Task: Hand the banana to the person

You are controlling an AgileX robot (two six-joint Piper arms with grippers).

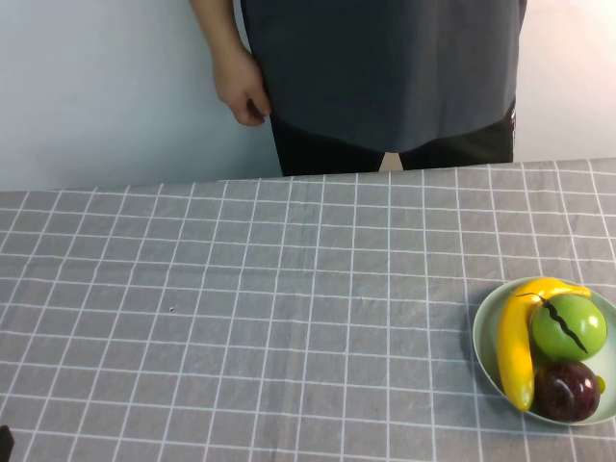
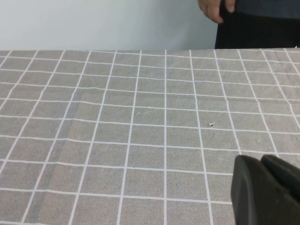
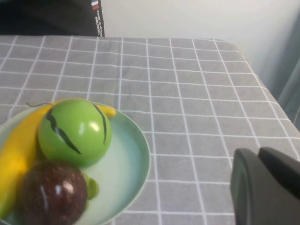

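Fingers on the left gripper and right gripper are shut (both parked high). The banana lies untouched in the plate, far from the waiting person.

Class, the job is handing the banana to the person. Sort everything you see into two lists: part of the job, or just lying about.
Part of the job:
banana, in the plate
person, standing beyond the table
right gripper, near the plate
left gripper, over bare cloth

Just lying about:
green apple
dark purple fruit
plate
checked tablecloth
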